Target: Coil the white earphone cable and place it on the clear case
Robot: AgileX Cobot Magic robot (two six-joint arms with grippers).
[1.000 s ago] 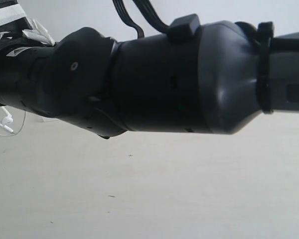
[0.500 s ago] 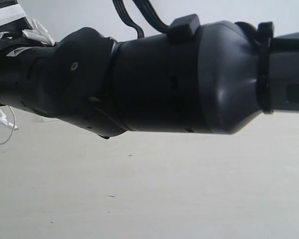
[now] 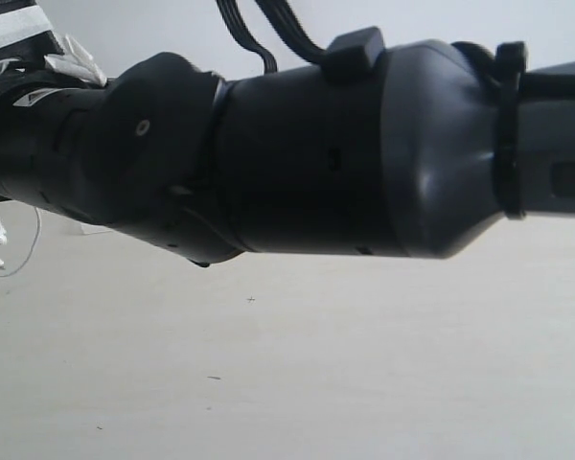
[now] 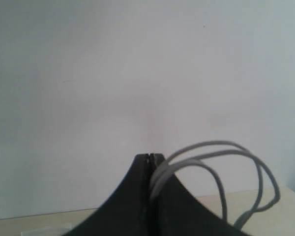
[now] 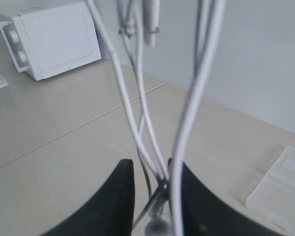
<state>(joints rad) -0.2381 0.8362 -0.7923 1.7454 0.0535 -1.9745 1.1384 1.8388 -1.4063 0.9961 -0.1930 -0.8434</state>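
Both wrist views show clear case [image 5: 280,189], all show white earphone cable [image 5: 192,98]

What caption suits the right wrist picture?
Right hand, open, straddles dangling white earphone cable; clear case lies on the table.

Soft, even light; a close dark arm [image 3: 316,153] blurs across the exterior view from 9 to 3 o'clock, the white earphone cable [image 5: 199,73] defocused near the wrist cameras.
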